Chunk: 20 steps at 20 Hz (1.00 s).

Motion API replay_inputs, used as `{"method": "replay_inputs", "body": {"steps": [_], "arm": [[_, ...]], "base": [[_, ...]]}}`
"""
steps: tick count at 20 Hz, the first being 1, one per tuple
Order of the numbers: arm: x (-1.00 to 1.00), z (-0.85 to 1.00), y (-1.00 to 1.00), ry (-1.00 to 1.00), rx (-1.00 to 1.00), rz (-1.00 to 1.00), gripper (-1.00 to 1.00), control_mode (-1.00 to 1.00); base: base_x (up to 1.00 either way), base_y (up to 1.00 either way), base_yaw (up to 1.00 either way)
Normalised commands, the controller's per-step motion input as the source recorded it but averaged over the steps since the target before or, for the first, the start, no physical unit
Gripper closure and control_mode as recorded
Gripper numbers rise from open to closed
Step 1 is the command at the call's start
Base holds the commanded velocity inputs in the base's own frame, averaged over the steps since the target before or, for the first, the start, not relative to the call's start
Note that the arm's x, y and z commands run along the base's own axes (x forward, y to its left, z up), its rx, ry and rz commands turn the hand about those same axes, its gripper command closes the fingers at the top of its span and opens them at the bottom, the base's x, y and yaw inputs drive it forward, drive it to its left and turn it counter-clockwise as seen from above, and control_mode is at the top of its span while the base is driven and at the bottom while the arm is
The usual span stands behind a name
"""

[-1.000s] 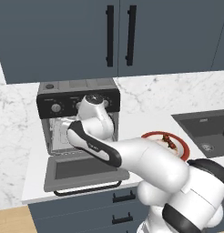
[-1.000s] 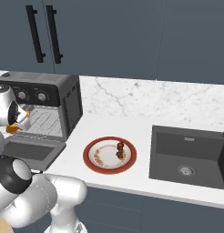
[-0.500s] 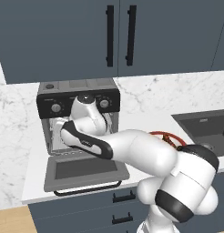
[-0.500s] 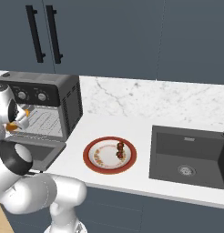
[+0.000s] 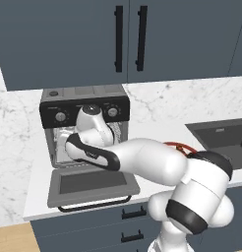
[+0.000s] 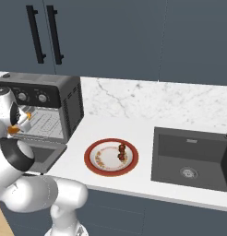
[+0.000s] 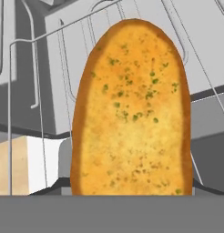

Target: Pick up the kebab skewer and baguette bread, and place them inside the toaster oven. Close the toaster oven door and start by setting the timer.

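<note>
Baguette bread (image 7: 132, 109) fills the centre of the hand view, long axis running up the frame, golden crust with green flecks; its lower end sits at the bottom of that view where the fingertips would be, so the gripper (image 6: 17, 125) is judged to be pinching the baguette bread, jaws partly spread around it; fingertips themselves hidden behind the loaf. Wire rack (image 7: 50, 68) and grey inner walls of the toaster oven (image 5: 86, 106) lie directly behind the loaf; in the right base view an orange sliver shows at the oven mouth, far left of frame. Toaster oven door (image 5: 91, 184) hangs fully dropped, lower left of the left base view, glass facing up. Kebab skewer (image 6: 121, 152) lies on the red-rimmed plate (image 6: 94, 166), centre of the right base view, well apart from the oven.

Judgement: bread step nearly done, release not yet made; skewer, door and timer all outstanding.

Risks from here:
- release too near the front edge; loaf could roll or tip out onto the open door;
- loaf end catching a rack wire if pushed in at an angle;
- wrist or forearm brushing the oven frame on withdrawal, since the arm crowds the opening;
- bread left too far forward, blocking the skewer or the door closing.
</note>
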Motion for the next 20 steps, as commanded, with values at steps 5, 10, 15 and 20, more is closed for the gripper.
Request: {"method": "replay_inputs", "body": {"steps": [5, 10, 15, 20], "arm": [[-0.17, -0.29, 0.00, 0.00, 0.00, 0.00, 1.00, -1.00], [-0.28, -0.19, 0.00, 0.00, 0.00, 0.00, -1.00, -1.00], [-0.40, -0.18, 0.00, 0.00, 0.00, 0.00, -1.00, -1.00], [-0.15, -0.09, -0.12, 0.04, 0.00, 0.00, -1.00, -1.00]], "base": [[0.00, 0.00, 0.00], [0.00, 0.00, 0.00], [0.00, 0.00, 0.00], [0.00, 0.00, 0.00]]}}
